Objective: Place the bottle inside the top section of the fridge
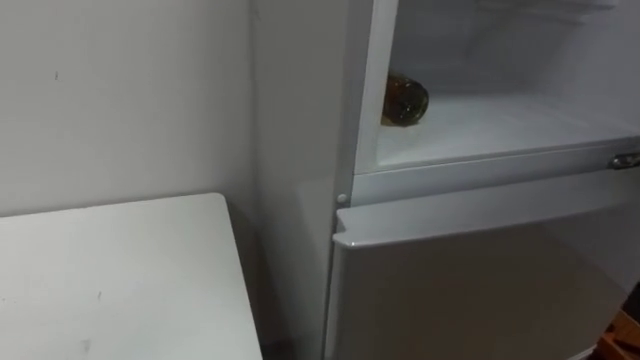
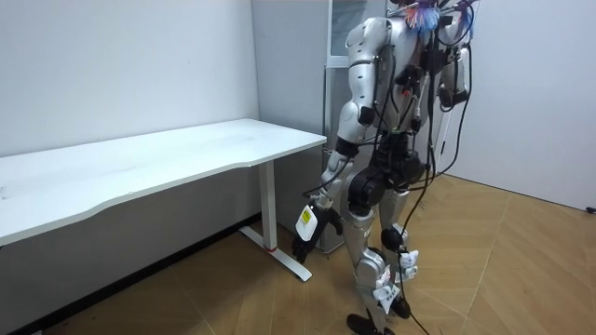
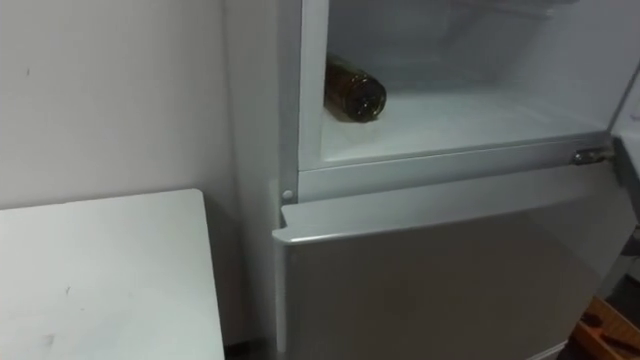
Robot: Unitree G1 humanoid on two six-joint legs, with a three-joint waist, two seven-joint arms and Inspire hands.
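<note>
The bottle [image 3: 354, 92] lies on its side in the upper fridge [image 3: 470, 118]. At the room view's lower centre, the left hand [image 2: 312, 231] hangs beside the worktop [image 2: 186, 154], its fingers seemingly slack and empty.

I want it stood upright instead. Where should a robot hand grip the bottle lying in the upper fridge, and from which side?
Round its body near the end facing the opening, from the front-right: the bottle lies on its side, close behind the fridge's left frame.
</note>
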